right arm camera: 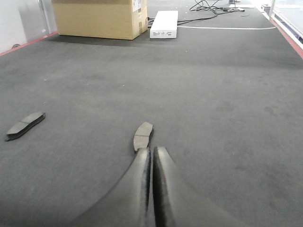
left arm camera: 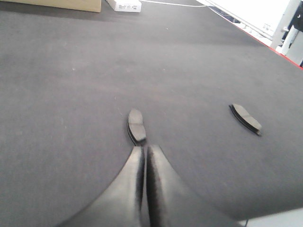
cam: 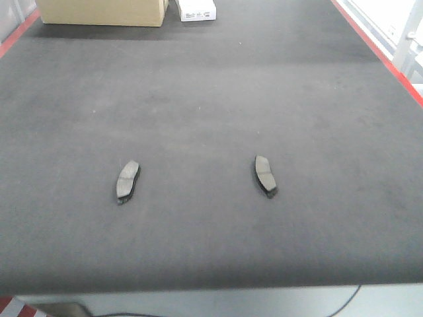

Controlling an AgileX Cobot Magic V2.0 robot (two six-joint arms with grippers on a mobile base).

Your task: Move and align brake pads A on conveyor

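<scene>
Two brake pads A lie flat on the dark grey conveyor (cam: 211, 86), both pointing roughly away from me: one on the left (cam: 128, 180), one on the right (cam: 266, 176). Neither gripper shows in the front view. In the left wrist view my left gripper (left arm camera: 143, 148) is shut with nothing in it, its tips just short of the left pad (left arm camera: 137, 125); the right pad (left arm camera: 247, 118) lies off to the side. My right gripper (right arm camera: 151, 149) is likewise shut and empty, just behind the right pad (right arm camera: 143, 135), with the left pad (right arm camera: 25, 125) far to its left.
A cardboard box (cam: 102, 12) and a small white box (cam: 197, 9) stand at the belt's far end. Red frame edges (cam: 377, 49) run along both sides. The belt's near edge (cam: 211, 289) drops off well in front of the pads. Cables (right arm camera: 213, 5) lie behind the white box.
</scene>
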